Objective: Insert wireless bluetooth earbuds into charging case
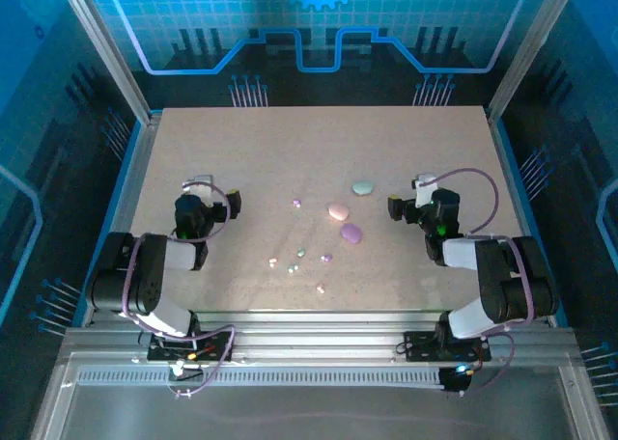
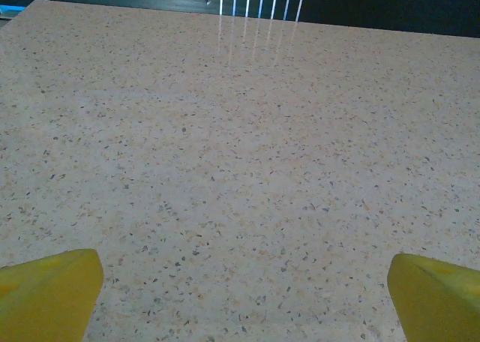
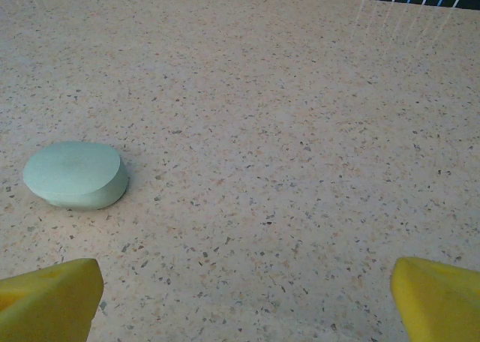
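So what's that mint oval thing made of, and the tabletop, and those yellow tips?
Mint case: probably matte plastic; smooth, even colour, rounded edge, no glare.
Table: looks like stone-effect laminate or composite; fine dark and orange flecks, faint sheen.
Yellow fingertips: perhaps rubber or plastic; dull, too blurred to tell.

One high overview, two low wrist views.
The top camera looks down from above and behind the arms, covering the whole table. Each wrist camera sits low and close over the table, facing the far edge past its own fingertips. Top and right wrist views share the mint case.
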